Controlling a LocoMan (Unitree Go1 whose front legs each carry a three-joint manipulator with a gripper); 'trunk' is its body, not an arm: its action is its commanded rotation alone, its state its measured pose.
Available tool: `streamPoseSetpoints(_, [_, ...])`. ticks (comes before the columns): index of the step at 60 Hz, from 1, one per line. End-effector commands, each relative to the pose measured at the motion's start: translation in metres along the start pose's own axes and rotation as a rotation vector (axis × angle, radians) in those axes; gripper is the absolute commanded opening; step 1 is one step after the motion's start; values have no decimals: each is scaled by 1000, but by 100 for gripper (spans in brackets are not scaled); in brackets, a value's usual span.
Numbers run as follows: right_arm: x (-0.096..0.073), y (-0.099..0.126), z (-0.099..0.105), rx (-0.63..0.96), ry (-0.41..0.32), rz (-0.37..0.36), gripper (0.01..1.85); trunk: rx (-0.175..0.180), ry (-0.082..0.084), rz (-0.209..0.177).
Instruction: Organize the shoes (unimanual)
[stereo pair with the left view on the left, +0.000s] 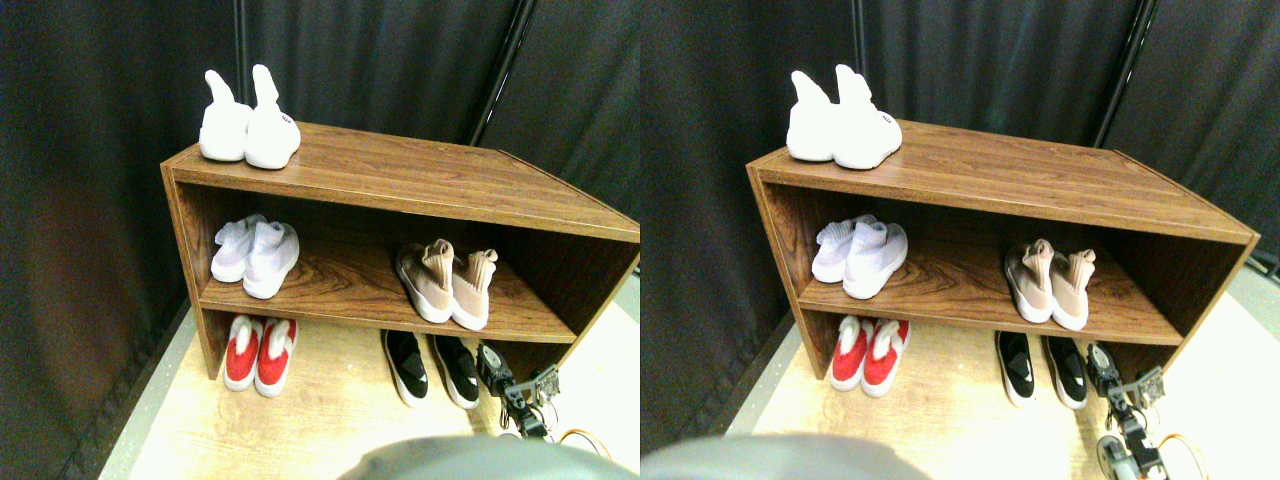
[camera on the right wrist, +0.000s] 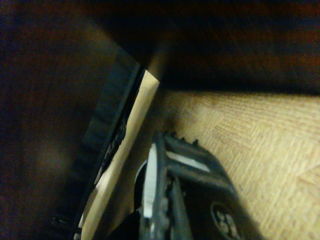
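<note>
The beige-tan pair of shoes (stereo pair with the left view on the left: 447, 285) stands on the right of the middle shelf, toes toward me. On the floor under the shelf's right part lies the black pair with white soles (stereo pair with the left view on the left: 432, 367), side by side. My right gripper (stereo pair with the left view on the left: 492, 365) is low at the floor, just right of the right black shoe and close to it, with the arm (stereo pair with the left view on the left: 525, 408) trailing back to the lower right. In the wrist view the dark jaw frame (camera on the right wrist: 172, 192) points into the shadowed space under the shelf, and a black shape edged by a pale strip (camera on the right wrist: 112, 145) runs beside it.
The wooden shoe rack (stereo pair with the left view on the left: 400, 175) has a top board, a middle shelf and side walls; its right wall (stereo pair with the left view on the left: 590, 300) stands close to my arm. An all-white high-cuff pair (stereo pair with the left view on the left: 248, 125) sits on top, a pale pair (stereo pair with the left view on the left: 255, 255) is on the middle shelf's left, and a red-and-white pair (stereo pair with the left view on the left: 257, 352) lies on the floor.
</note>
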Motion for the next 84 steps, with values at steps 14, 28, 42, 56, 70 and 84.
streamPoseSetpoints(14, [19, -7, -4, 32, -50, -32, 6, -19, 27, 24])
streamPoseSetpoints(28, [15, -8, -18, 28, -37, -53, 6, -22, 26, 27])
streamPoseSetpoints(42, [15, -6, -29, 27, 2, -73, 6, -26, 29, 26])
streamPoseSetpoints(56, [18, -9, -36, 29, 27, -81, 6, -26, 32, 29])
streamPoseSetpoints(70, [11, -4, -43, 37, 56, -82, 6, -26, 34, 29])
streamPoseSetpoints(84, [-1, -1, -55, 37, 73, -54, 6, -27, 38, 28])
